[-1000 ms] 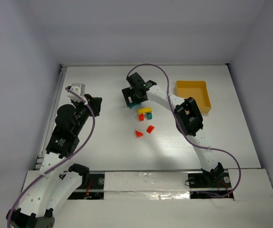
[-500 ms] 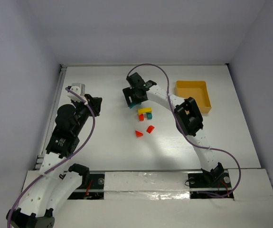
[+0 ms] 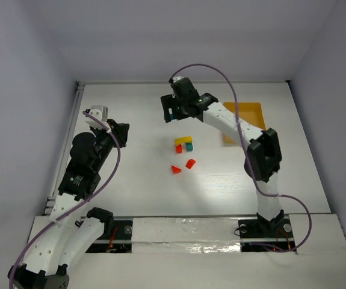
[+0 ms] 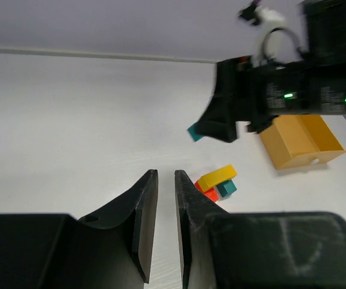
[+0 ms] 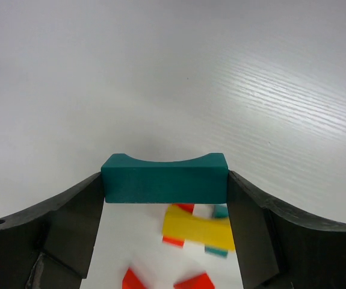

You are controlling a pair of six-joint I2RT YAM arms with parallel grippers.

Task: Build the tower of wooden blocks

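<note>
Wood blocks for the tower are split between the table [image 3: 130, 174] and the air. A teal block [image 5: 164, 177] with a scooped upper face is clamped end to end between the fingers of the right gripper [image 3: 170, 113]. It is held clear of the white surface, toward the far side of the table and beyond the rest of the set.

At mid-table stands a small stack — a yellow bar [image 3: 183, 140] laid across a red block [image 3: 179, 149] and a teal cube [image 3: 189, 146]. Nearer the arms' bases, one red wedge [image 3: 176, 170] and a small red block [image 3: 190, 163] lie flat on the table, close to each other but not touching, and apart from the stack.

The right arm reaches out across part of a yellow-orange tray [image 3: 251, 109], which sits at the far right, well away from the blocks.

The left gripper [image 4: 166, 176] hangs over the left side of the table, pointed toward the stack. Its fingers are drawn almost together with only a thin slit between them, and nothing is in it. From its wrist camera the stack shows just past the fingertips — the carried teal block appears higher in that view, beside the tray.
</note>
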